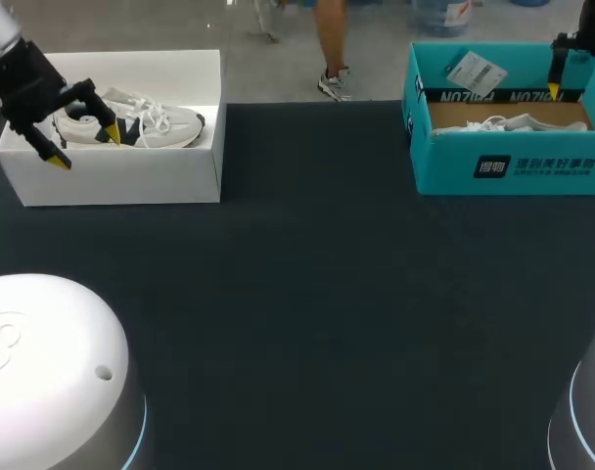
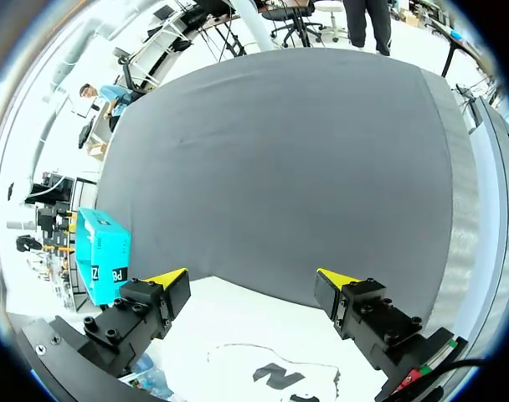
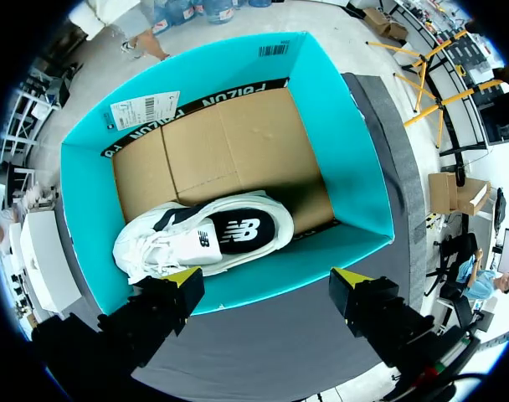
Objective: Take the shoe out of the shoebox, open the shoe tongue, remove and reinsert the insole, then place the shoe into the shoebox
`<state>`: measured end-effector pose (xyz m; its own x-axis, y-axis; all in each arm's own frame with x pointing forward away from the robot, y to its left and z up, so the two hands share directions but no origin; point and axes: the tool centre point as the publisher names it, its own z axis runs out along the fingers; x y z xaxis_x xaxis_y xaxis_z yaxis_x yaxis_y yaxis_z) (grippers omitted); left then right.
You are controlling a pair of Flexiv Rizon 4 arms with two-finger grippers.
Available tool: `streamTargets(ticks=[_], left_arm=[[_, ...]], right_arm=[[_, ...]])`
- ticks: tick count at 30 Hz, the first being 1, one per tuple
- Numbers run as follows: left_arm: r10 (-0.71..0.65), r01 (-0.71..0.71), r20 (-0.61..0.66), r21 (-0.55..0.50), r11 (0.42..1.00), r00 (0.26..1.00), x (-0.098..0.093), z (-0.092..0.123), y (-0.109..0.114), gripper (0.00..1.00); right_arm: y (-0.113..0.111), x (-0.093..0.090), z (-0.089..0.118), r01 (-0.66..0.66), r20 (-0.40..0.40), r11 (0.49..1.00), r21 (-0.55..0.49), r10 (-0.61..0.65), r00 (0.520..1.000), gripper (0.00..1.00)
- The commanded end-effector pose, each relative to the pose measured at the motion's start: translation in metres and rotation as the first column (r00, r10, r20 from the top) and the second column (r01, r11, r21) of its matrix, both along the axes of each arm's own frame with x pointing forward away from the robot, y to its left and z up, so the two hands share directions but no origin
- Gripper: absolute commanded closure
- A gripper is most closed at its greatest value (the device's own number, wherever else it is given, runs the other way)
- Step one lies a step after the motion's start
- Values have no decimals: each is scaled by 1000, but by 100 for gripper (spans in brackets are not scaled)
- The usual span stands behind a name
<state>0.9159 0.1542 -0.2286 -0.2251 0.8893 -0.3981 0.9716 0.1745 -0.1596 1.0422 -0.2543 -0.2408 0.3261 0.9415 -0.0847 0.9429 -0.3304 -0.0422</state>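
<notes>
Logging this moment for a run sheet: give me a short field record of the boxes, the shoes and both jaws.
white shoebox: far left of table, open top
shoe in white shoebox: white, lying inside
teal shoebox: far right of table, open top
shoe in teal shoebox: white, lying inside, close to one long wall
left jaws: open, above the white shoebox's left end, holding nothing
right jaws: open, above the teal shoebox, holding nothing
table: dark surface
</notes>
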Motion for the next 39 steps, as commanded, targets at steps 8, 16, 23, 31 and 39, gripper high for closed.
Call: streamTargets(ticks=[8, 16, 23, 31, 39], left_arm=[[-5, 5, -7, 0, 1000, 1000, 2, 0, 1, 0], [9, -10, 10, 74, 997, 1000, 29, 0, -6, 0], [29, -28, -7, 142, 989, 1000, 89, -6, -6, 0], [37, -36, 0, 226, 974, 999, 167, -13, 11, 0], [32, -27, -14, 266, 964, 999, 220, -28, 44, 0]], right_arm=[[0, -1, 0, 0, 2, 1000, 1, 0, 1000, 0], [0, -1, 0, 0, 2, 1000, 1, 0, 1000, 0], [0, -1, 0, 0, 2, 1000, 1, 0, 1000, 0], [0, -1, 0, 0, 2, 1000, 1, 0, 1000, 0], [0, -1, 0, 0, 2, 1000, 1, 0, 1000, 0]])
